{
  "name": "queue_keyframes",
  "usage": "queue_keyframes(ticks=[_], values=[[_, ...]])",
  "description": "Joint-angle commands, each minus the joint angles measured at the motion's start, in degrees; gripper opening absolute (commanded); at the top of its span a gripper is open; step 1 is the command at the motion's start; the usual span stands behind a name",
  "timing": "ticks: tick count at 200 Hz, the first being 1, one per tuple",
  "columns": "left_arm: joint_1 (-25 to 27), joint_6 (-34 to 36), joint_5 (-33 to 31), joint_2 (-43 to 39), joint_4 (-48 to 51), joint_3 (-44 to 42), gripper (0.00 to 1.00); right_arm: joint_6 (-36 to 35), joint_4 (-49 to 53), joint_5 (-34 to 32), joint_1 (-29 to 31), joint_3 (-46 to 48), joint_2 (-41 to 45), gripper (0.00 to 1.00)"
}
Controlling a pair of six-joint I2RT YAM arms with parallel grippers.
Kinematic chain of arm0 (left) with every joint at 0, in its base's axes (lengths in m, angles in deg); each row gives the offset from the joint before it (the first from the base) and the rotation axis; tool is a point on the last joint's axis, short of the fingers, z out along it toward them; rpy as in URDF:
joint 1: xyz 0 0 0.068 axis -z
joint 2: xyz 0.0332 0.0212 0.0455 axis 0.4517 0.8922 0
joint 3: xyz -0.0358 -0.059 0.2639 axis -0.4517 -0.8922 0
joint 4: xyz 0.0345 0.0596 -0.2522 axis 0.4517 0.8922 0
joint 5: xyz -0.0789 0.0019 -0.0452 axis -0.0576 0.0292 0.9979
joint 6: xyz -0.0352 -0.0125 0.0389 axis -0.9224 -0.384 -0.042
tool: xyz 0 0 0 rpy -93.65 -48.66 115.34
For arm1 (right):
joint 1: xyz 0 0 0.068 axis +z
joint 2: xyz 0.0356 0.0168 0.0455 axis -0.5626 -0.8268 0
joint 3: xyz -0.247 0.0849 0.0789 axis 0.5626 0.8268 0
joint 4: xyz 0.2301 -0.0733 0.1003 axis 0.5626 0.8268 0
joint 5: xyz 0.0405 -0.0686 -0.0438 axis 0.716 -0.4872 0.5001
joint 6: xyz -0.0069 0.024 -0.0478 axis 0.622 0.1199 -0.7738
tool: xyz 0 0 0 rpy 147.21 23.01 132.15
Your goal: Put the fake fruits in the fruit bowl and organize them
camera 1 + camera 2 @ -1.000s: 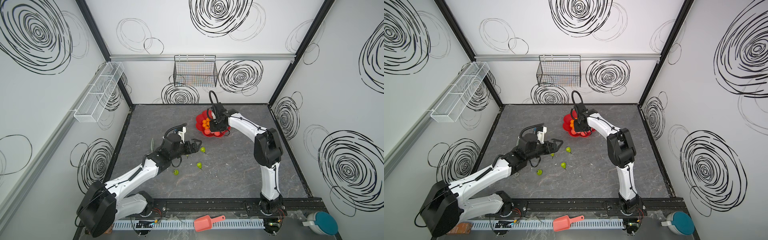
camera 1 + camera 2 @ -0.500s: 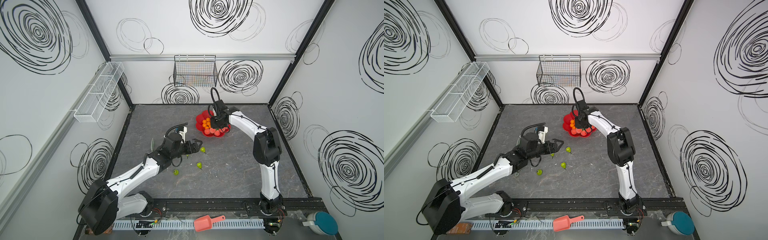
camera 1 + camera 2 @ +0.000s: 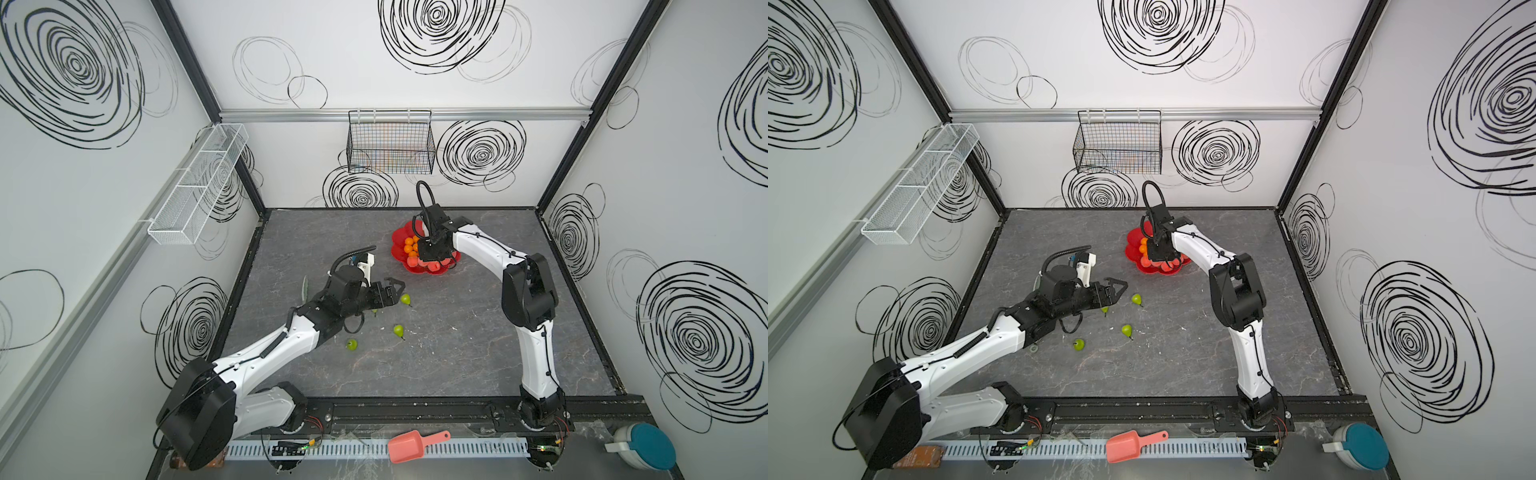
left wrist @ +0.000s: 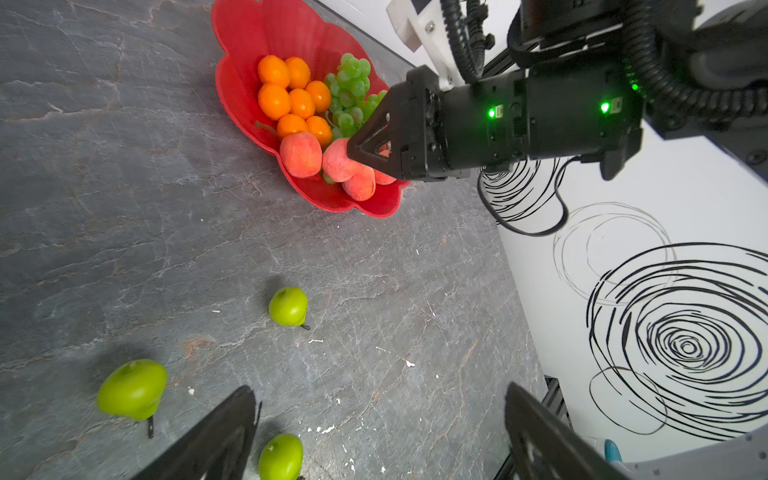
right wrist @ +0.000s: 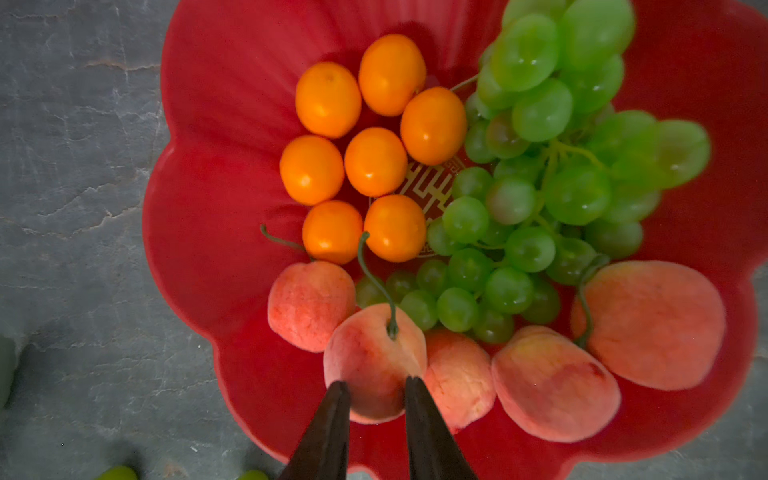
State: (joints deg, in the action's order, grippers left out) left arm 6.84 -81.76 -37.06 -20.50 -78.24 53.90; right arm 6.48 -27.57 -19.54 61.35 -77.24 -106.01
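The right claw (image 5: 376, 384) is drawn in narrow on a stemmed peach (image 5: 374, 353), one finger on each flank, low inside the fruit bowl (image 5: 187, 208). The fruit looks gripped rather than merely straddled, though I cannot tell whether it is being set down or shifted. Just beyond its tips seven oranges (image 5: 376, 162) sit packed beside the gold centre mark (image 5: 432, 191). The grapes (image 5: 540, 187) spread next to them, and the other peaches (image 5: 552, 395) line the rim on either side of the held one. The left claw (image 3: 395, 292) hangs wide open and empty, well apart from the bowl. The pears (image 3: 398, 330) lie loose around it: the nearest pear (image 3: 405, 298) is just ahead of its tips, two more are beneath and behind its wrist, and a green sliver under its fingers may be a fourth. By my reading the task is well past halfway: oranges, grapes and peaches are in and grouped by kind, and only the pears are left to collect and arrange. The table (image 3: 457, 353) under both claws is grey, stone-veined and flecked with white specks. White walls (image 3: 332, 62) scrawled with black swirls close it in. A black wire basket (image 3: 390, 145) hangs high on the wall beyond the right claw, and a white mesh shelf (image 3: 199, 183) is off to the left claw's outer side. A salmon scoop (image 3: 415, 445) rests far behind both claws at the front rail.
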Motion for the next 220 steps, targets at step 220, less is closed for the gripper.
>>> queue_keyframes(ticks=[220], values=[[-7.5, 1.7, -2.2, -15.7, 11.9, -3.3, 0.96, 0.1, -0.4, -4.4, 9.1, 3.2, 8.8, 0.4]])
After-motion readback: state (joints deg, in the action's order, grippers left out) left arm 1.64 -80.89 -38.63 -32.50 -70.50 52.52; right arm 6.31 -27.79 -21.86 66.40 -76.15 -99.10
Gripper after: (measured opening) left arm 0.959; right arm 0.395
